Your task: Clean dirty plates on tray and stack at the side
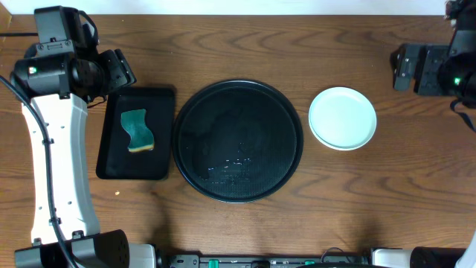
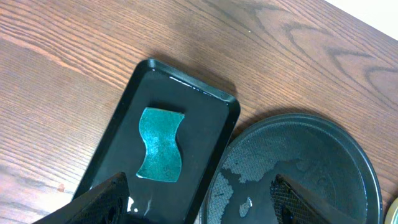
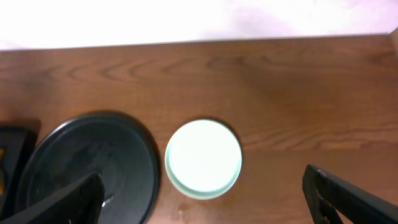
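Note:
The plates [image 1: 342,117] lie stacked on the table to the right of the large round black tray [image 1: 238,100]. The top plate looks pale, and a light teal rim shows beneath it. The stack also shows in the right wrist view [image 3: 203,157]. The tray holds no plates, only wet patches [image 2: 311,155]. My left gripper [image 2: 199,182] is open and empty, above the far end of the rectangular tray. My right gripper [image 3: 202,177] is open and empty, high above the table; in the overhead view it sits at the far right [image 1: 407,68].
A small rectangular black tray [image 1: 111,160] left of the round tray holds a teal sponge [image 1: 137,131], which also shows in the left wrist view [image 2: 160,144]. The left arm's white link runs down the table's left side.

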### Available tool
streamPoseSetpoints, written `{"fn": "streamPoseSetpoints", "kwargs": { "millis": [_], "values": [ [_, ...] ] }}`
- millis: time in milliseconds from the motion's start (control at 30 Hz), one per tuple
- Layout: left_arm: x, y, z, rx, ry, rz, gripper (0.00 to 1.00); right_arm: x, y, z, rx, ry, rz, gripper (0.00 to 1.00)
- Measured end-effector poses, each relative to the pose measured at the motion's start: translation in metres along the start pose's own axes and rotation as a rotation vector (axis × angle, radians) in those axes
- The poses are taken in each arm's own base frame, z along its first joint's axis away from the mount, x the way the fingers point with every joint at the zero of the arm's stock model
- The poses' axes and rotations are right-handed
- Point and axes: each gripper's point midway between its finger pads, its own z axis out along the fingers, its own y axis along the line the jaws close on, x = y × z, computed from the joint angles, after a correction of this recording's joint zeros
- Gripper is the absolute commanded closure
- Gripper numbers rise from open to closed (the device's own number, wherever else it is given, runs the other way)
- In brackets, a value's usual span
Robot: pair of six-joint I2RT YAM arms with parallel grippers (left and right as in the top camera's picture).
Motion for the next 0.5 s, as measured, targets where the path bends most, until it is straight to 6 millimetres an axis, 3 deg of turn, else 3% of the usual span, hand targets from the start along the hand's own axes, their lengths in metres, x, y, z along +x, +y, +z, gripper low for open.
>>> {"fn": "streamPoseSetpoints", "kwargs": {
  "millis": [267,400,500],
  "values": [
    [0.0,0.0,0.0,0.0,0.0,0.0,0.26,-0.013,-0.001,-0.029,0.009,-0.162,-0.019,0.01],
    [0.0,0.0,0.0,0.0,0.0,0.0,0.26,-0.002,-0.012,-0.044,0.042,-0.257,-0.021,0.01],
    [0.0,0.0,0.0,0.0,0.001,0.0,0.26,0.019,-0.019,-0.041,0.062,-0.304,-0.017,0.01]
  ]
}}
